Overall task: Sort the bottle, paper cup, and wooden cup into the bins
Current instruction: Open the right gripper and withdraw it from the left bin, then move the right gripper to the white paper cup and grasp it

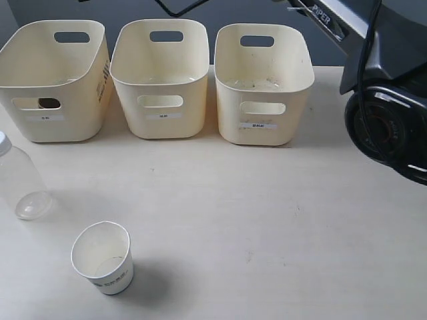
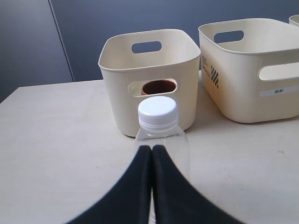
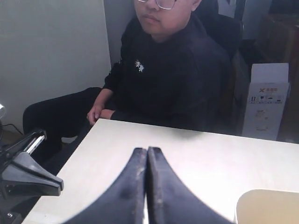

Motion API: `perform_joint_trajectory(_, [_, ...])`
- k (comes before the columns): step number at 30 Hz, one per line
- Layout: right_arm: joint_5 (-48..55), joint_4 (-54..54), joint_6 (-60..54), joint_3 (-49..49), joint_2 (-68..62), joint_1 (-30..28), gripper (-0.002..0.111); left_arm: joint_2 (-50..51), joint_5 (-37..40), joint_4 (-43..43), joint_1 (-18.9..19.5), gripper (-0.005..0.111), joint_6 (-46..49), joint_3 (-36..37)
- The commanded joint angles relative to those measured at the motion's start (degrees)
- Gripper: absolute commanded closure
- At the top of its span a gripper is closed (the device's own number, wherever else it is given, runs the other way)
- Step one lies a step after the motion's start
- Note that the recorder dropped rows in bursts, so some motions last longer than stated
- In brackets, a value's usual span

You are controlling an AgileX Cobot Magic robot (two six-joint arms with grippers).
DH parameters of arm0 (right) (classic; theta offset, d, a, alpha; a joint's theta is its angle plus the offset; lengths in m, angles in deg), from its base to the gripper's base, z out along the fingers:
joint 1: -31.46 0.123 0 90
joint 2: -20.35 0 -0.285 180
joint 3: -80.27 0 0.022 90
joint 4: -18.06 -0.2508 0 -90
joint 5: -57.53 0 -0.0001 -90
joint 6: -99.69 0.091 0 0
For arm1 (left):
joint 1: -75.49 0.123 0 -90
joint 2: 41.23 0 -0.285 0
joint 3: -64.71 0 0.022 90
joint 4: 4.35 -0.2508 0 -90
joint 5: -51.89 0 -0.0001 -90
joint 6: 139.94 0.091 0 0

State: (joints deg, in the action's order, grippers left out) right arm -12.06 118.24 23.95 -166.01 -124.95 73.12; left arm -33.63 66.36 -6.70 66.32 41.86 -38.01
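The clear bottle (image 1: 22,181) with its white cap stands at the table's left edge. In the left wrist view the bottle (image 2: 158,113) rises just beyond my left gripper (image 2: 152,148), which is shut with nothing between its fingers. The white paper cup (image 1: 101,258) stands upright and open near the front left. The brown wooden cup (image 2: 159,87) shows through the handle cut-out of the left bin (image 1: 57,83), inside it. The middle bin (image 1: 160,77) and right bin (image 1: 263,83) stand beside it. My right gripper (image 3: 147,150) is shut and empty high up near the bins.
The right arm's dark body (image 1: 387,107) fills the right edge of the exterior view. A seated person (image 3: 163,70) is beyond the table edge in the right wrist view, with a cardboard box (image 3: 268,107) nearby. A bin's corner (image 3: 268,205) shows there too.
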Motion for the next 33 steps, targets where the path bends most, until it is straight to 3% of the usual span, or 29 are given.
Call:
perform_joint_trajectory(1, [-0.4, -0.2, 0.8, -0.4, 0.8, -0.3, 0.109, 0.2, -0.8, -0.1, -0.2, 0.107, -0.2, -0.1])
perform_joint_trajectory(5, [0.5, -0.2, 0.0, 1.6, 0.8, 0.5, 0.109, 0.2, -0.8, -0.1, -0.2, 0.107, -0.2, -0.1])
perform_joint_trajectory(8, [6.8, -0.2, -1.7, 4.3, 0.8, 2.3, 0.109, 0.2, -0.8, -0.1, -0.2, 0.107, -0.2, -0.1])
perform_joint_trajectory(15, [32.9, -0.2, -6.7, 11.2, 3.9, 4.7, 0.109, 0.2, -0.8, -0.1, -0.2, 0.107, -0.2, -0.1])
perform_joint_trajectory(19, [50.5, -0.2, -18.7, 22.9, 9.5, 8.5, 0.109, 0.2, -0.8, -0.1, -0.2, 0.107, -0.2, -0.1])
perform_joint_trajectory(21, [61.5, -0.2, -27.5, 33.6, 14.9, 11.9, 0.109, 0.2, -0.8, -0.1, -0.2, 0.107, -0.2, -0.1])
perform_joint_trajectory(26, [55.5, -0.2, -27.2, 57.0, 31.6, 13.1, 0.109, 0.2, -0.8, -0.1, -0.2, 0.107, -0.2, -0.1])
perform_joint_trajectory(33, [41.2, -0.2, -29.9, 75.0, 40.2, 13.6, 0.109, 0.2, -0.8, -0.1, -0.2, 0.107, -0.2, -0.1])
